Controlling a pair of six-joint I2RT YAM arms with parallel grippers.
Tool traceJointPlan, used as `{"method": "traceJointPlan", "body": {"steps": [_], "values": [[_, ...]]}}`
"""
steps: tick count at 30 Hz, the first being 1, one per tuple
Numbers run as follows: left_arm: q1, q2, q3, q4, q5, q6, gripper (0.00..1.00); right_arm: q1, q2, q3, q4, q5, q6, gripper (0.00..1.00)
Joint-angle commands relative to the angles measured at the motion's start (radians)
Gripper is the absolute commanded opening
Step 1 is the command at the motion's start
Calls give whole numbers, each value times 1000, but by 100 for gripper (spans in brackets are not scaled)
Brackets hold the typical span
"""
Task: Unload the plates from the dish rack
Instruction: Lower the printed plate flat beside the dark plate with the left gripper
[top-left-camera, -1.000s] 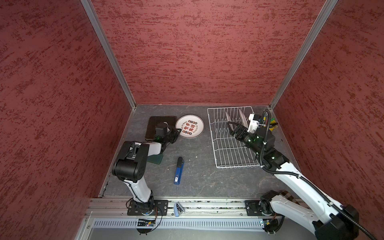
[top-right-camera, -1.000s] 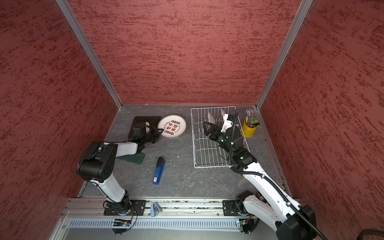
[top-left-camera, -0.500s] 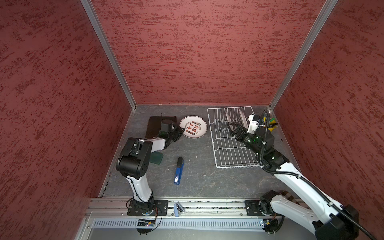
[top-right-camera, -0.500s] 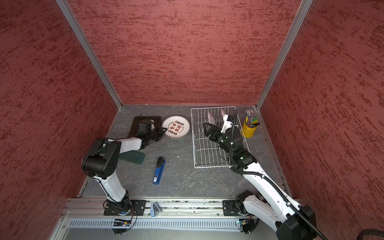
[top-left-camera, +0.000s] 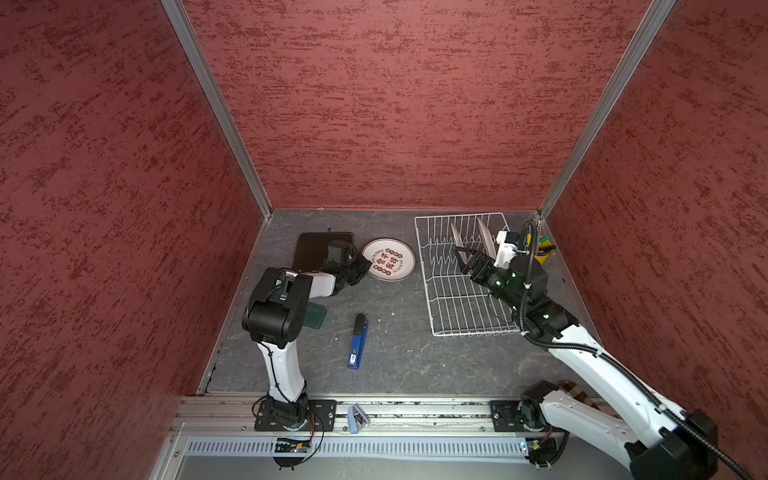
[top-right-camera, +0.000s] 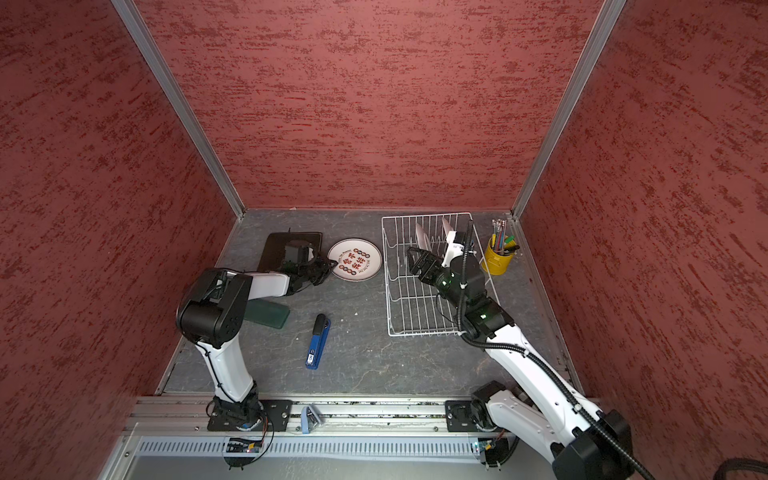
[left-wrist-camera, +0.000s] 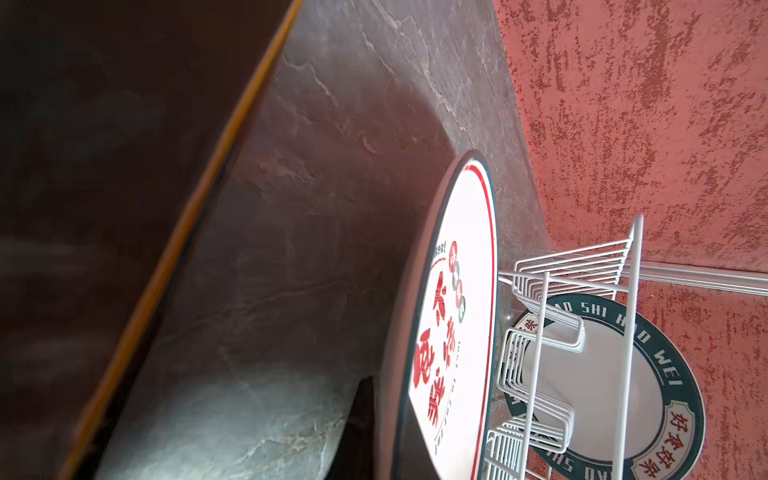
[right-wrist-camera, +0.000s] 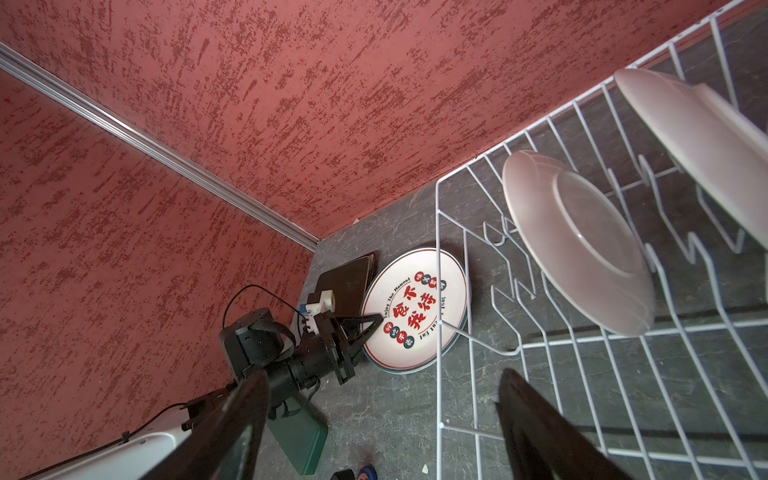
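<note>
In the last second the left arm has swung to the right. The left gripper (right-wrist-camera: 379, 319), jaws pressed together, now holds the left rim of the round lettered plate (top-left-camera: 388, 259). This plate is being lowered to the table (top-left-camera: 415, 365), between the dark brown square plate (top-left-camera: 309, 249) at the far left and the dish rack (top-left-camera: 449, 299) on the right. I think this plate is almost finished, only being set down now.

The right gripper (top-left-camera: 462, 259) hangs over the rack as before, jaws wide apart and empty, facing a white round plate (right-wrist-camera: 582, 245). A second plate (right-wrist-camera: 702, 133) stands to its right, and both are upright in the far prongs. These two remain to be unloaded, and the prongs may catch a rim.

A blue stapler (top-left-camera: 357, 343) and a dark green slab (top-left-camera: 316, 316) lie nearer, apart from the plates. A yellow cup of pens (top-right-camera: 498, 259) stands just right of the rack.
</note>
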Motion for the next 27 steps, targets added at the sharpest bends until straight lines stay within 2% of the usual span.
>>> {"method": "traceJointPlan", "body": {"steps": [1,27], "values": [[-3,14,31,34,-6,15,0,-5,-6,-2,-6,27,-10,87],[-15,76,92,24,-9,12,0,-5,-13,2,-24,15,-29,87]]}}
